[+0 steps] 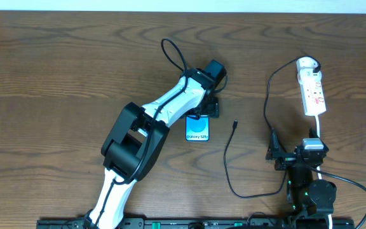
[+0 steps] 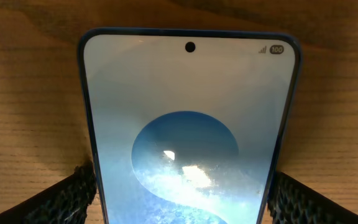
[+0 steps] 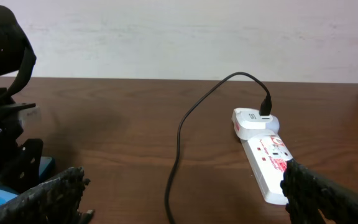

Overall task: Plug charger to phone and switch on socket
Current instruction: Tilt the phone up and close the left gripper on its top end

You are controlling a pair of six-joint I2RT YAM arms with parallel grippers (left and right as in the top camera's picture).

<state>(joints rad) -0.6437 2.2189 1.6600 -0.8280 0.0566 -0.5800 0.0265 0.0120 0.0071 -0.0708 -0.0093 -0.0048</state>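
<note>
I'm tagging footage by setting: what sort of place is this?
Probably a robotics lab bench: a white robot arm over a wood-grain table, a plain pale wall behind, a white power strip laid out.

Left claw [image 2: 185, 196] splayed, far forward, right claw [image 3: 191, 199] splayed, close in

Left arm [image 1: 170, 102]: white shells, black joints, black cable [image 1: 173, 54] looped by wrist. Right arm [image 1: 313, 191] showed black, green lights near base. Fingers [image 2: 79, 193] were black, knurled.
</note>
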